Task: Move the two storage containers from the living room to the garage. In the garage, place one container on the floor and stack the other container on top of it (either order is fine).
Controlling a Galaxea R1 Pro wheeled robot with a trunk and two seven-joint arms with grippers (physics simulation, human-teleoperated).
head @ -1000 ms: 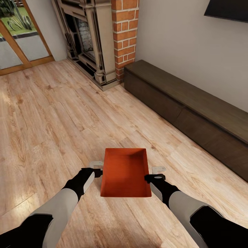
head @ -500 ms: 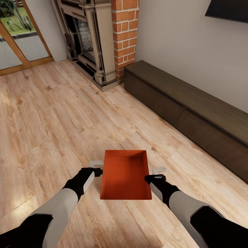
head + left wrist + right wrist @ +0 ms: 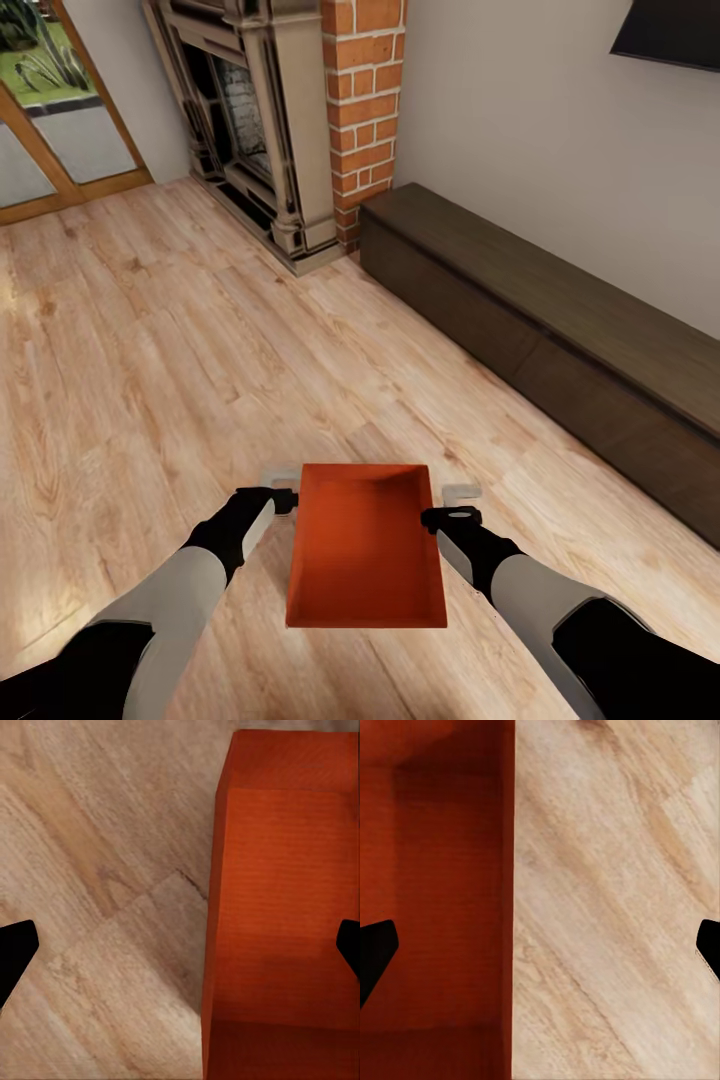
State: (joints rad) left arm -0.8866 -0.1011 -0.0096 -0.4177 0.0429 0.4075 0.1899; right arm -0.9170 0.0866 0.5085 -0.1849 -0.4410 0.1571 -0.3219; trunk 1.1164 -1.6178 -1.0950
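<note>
Change since earlier frames: orange-red rectangular plastic storage container now appears lower and closer in the head view, its near edge further down between the forearms; fireplace, cabinet and wall screen have shifted slightly, so the camera has moved too.
Container, position: resting on the light wood-plank floor of the living room, between the two arms, open side up, long axis pointing away from the robot.
Container, interior: lidless, thin walls, finely ribbed inside, seen in the left wrist view and the right wrist view.
Left gripper: at the container's left long wall; jaws spread wide, one finger over the inside, the other outside over the planks; black fingertips well apart.
Right gripper: at the container's right long wall; jaws likewise spread, straddling the wall; contact with the wall cannot be told.
Red-brick fireplace column: far end of the floor, beside a carved stone surround.
Long dark low cabinet: along the pale wall, right edge of the floor.
Wood-framed glass door: far left corner.
Dark wall screen: upper right, above the cabinet.
</note>
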